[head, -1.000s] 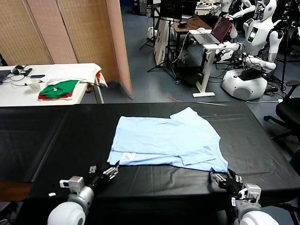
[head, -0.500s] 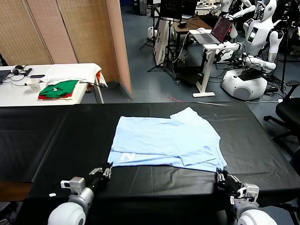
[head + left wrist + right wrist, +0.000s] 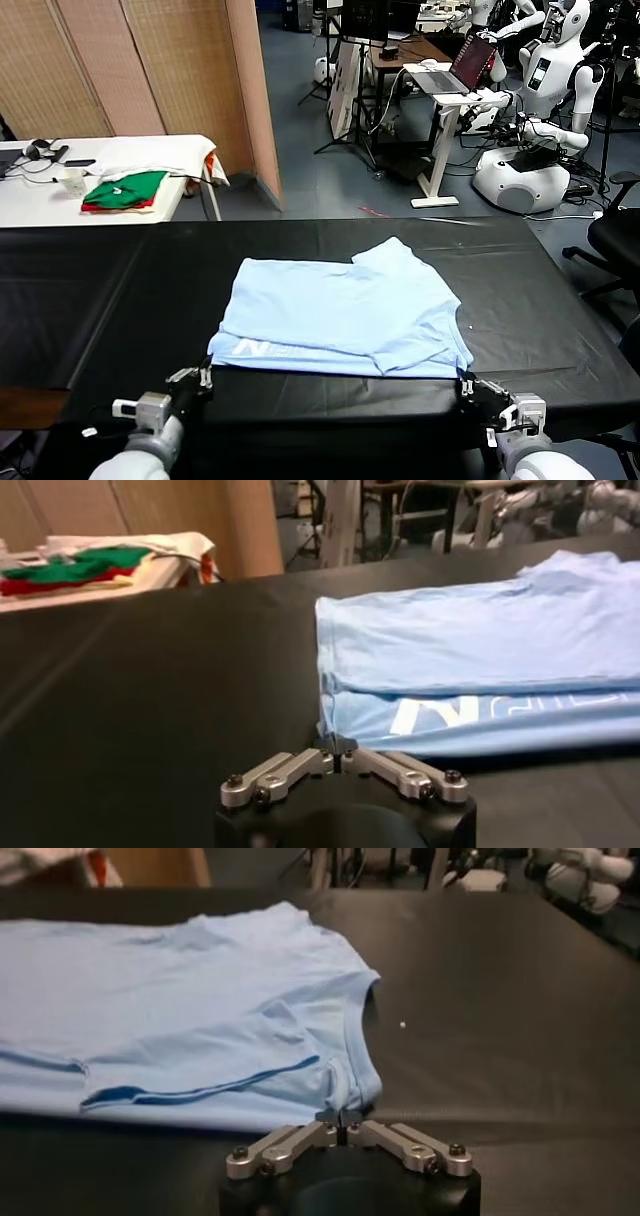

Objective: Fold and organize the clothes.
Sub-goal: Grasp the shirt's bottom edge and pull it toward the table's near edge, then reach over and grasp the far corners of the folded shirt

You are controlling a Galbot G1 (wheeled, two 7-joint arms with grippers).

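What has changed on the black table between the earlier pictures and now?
Both grippers closed on the T-shirt: the left gripper on its near left corner, the right gripper on its near right corner. They pulled it toward the robot. The green and red garments on the white table stayed.

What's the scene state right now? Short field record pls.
item: pale blue T-shirt, partly folded, white lettering showing along its near edge
surface: black table
left tool: shut on the T-shirt's near left corner
right tool: shut on the T-shirt's near right corner
background: green and red folded clothes on a white table, not in play
fold status: not finished
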